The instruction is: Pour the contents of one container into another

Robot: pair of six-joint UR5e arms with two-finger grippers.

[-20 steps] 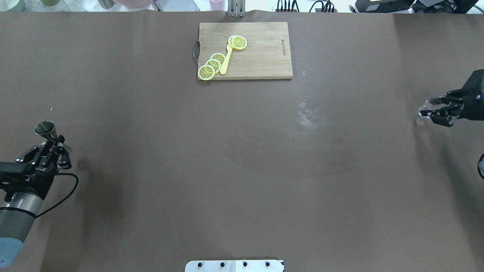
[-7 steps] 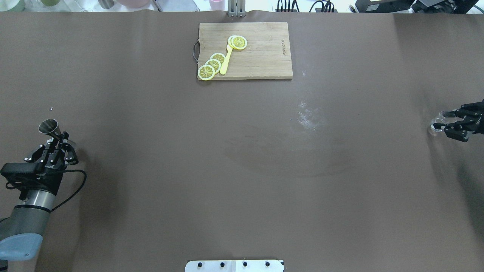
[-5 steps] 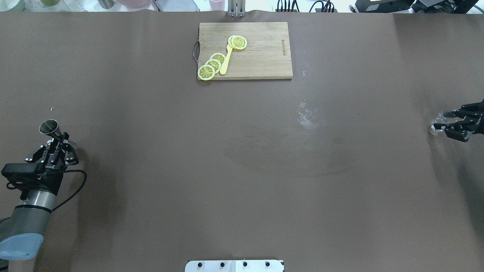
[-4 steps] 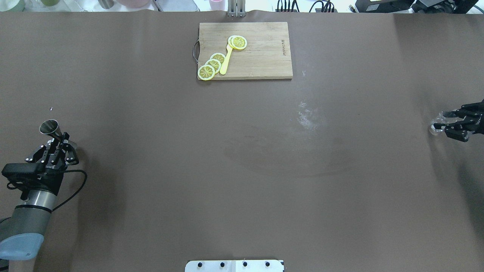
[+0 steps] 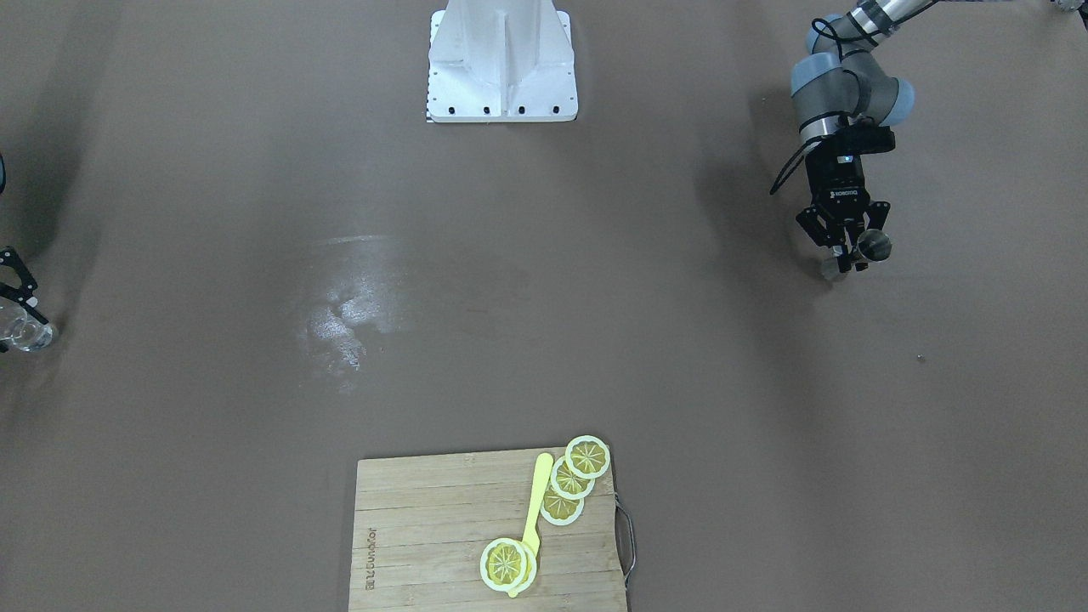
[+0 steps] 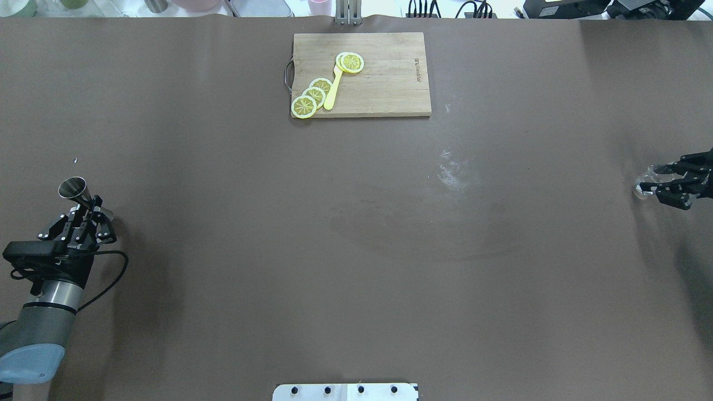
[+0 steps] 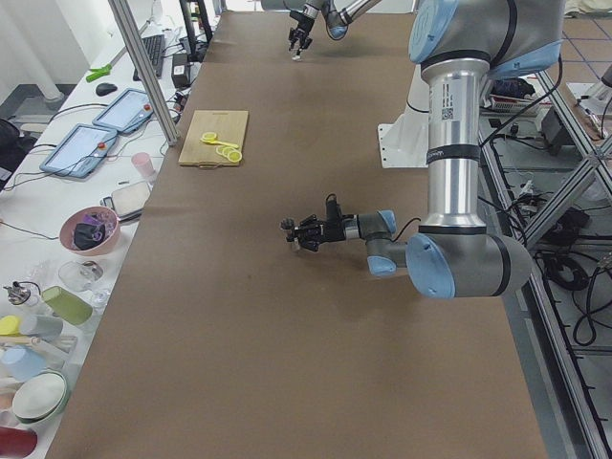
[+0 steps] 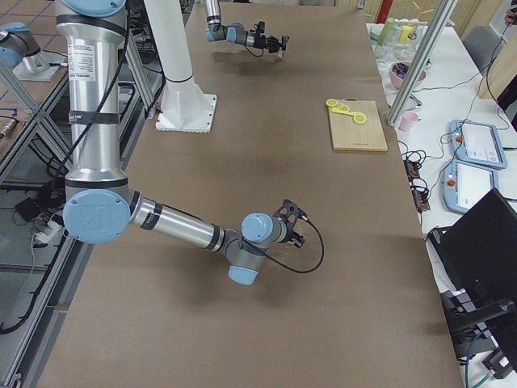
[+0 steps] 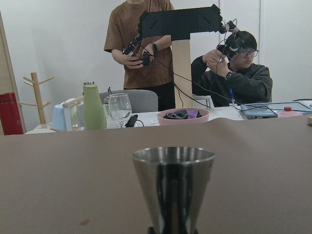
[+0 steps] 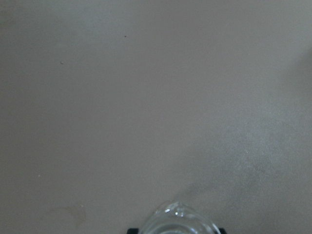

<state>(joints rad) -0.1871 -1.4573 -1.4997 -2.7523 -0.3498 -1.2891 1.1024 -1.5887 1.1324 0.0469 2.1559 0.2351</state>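
Observation:
A steel jigger (image 6: pixel 72 188) (image 5: pixel 874 246) sits upright in my left gripper (image 6: pixel 89 210) (image 5: pixel 850 248), which is shut on its waist near the table's left edge. The left wrist view shows the jigger's cone (image 9: pixel 173 185) close up and level. At the far right edge, my right gripper (image 6: pixel 656 181) is shut on a small clear glass (image 6: pixel 641 188) (image 5: pixel 21 336), low over the brown table. Only the glass rim (image 10: pixel 178 222) shows in the right wrist view. I cannot see what either vessel holds.
A wooden cutting board (image 6: pixel 390 83) with lemon slices (image 6: pixel 312 96) and a yellow utensil (image 6: pixel 333 89) lies at the far middle. A whitish smear (image 6: pixel 454 170) marks the cloth right of centre. The robot's white base (image 5: pixel 501 64) stands at the near edge.
Since 2.7 s ago my right gripper carried the glass rightward and nearer the robot, and the left gripper shifted slightly with the jigger. Over the last second nothing has moved.

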